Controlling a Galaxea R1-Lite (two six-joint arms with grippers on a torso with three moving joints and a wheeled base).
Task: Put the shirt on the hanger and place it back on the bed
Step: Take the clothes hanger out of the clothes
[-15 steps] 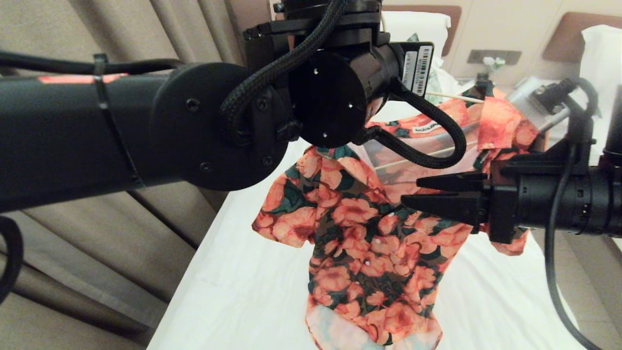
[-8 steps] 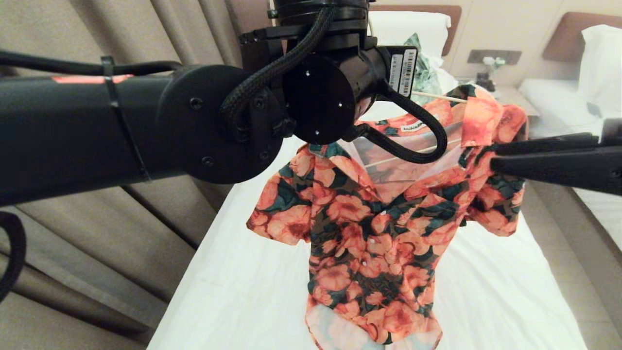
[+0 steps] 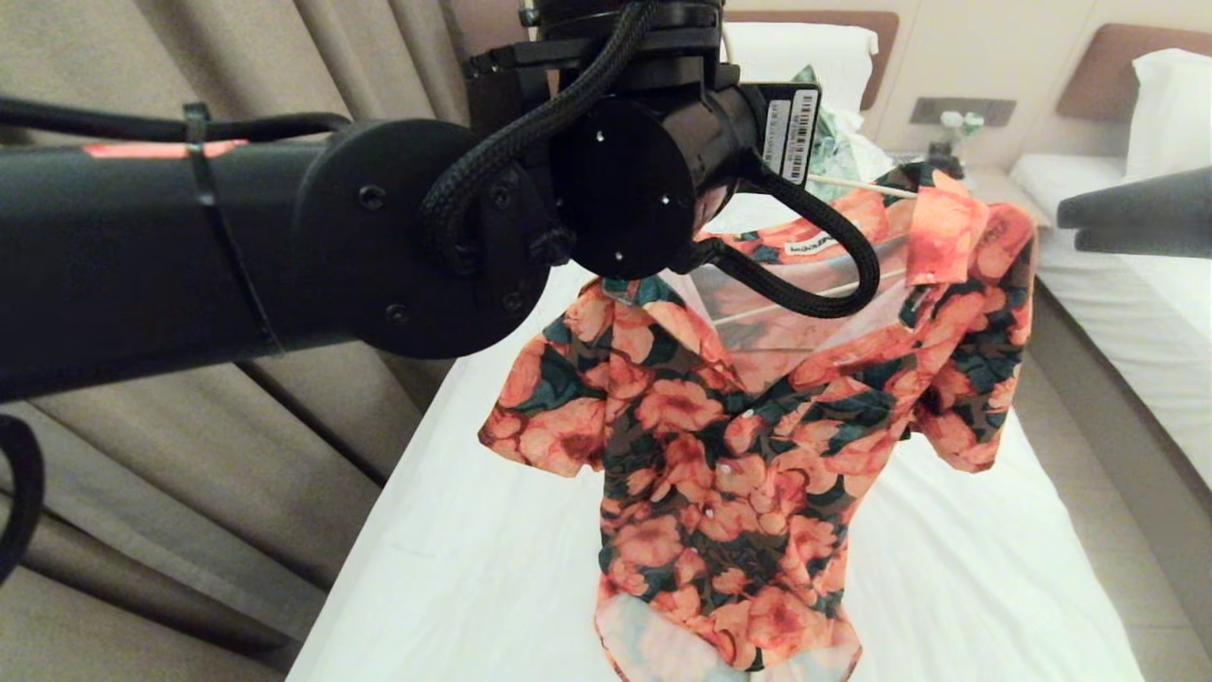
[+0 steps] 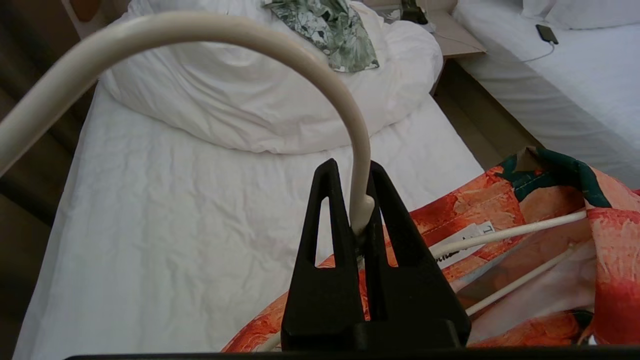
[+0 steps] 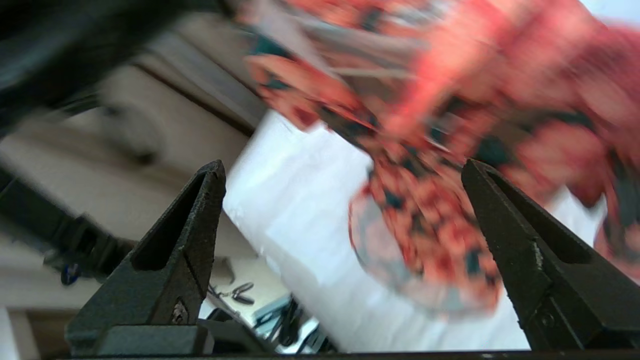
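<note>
Shirt [image 3: 748, 417] hangs on hanger [image 4: 350, 150] above the bed [image 3: 473, 559], hem just over the sheet. Left gripper [image 4: 357, 220] has its jaws clenched on the hook's base; right gripper [image 5: 345, 240] is off to the right, jaws spread wide, holding nothing. Risks, as I judge them: the smooth, thin cream wire could twist in that narrow pinch, tipping the shoulders so the light, floppy floral fabric slides off one side; the turned-up right collar looks unsettled. White sheet is faintly creased, the duvet [image 4: 260, 105] bulky and soft, so lowering may bunch the hem.
</note>
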